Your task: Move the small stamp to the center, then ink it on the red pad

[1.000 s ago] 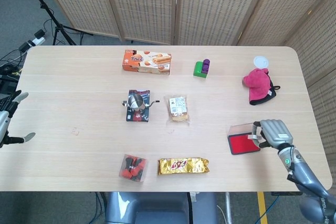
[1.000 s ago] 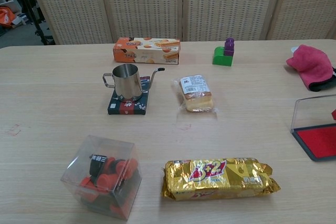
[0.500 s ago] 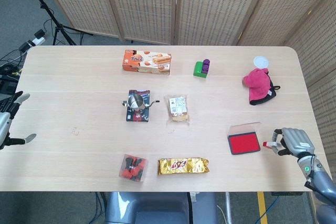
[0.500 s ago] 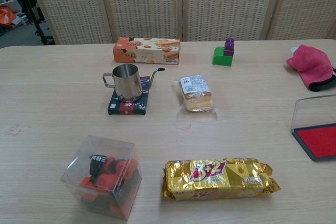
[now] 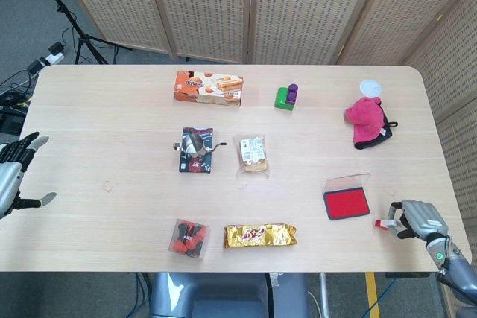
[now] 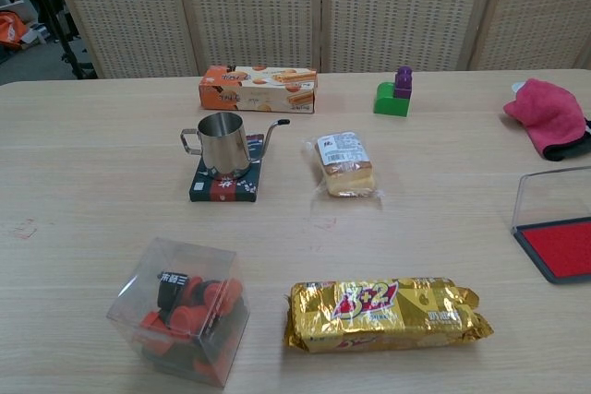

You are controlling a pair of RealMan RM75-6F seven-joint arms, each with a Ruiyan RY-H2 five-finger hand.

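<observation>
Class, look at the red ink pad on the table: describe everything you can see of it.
The red ink pad is a shallow dark tray filled with a bright red pad. Its clear lid is open and stands up along the far edge. It lies flat near the table's right front edge. Nothing touches it; the right hand is beside it, apart, further right.

right hand [image 5: 416, 219]: withdrawn from over the red pad [image 5: 346, 202] toward 4 o'clock, now near the table edge, apart from the pad
small stamp [image 5: 383, 223]: carried along, pinched at the fingertips
left hand [image 5: 13, 176]: shifted slightly inward
</observation>
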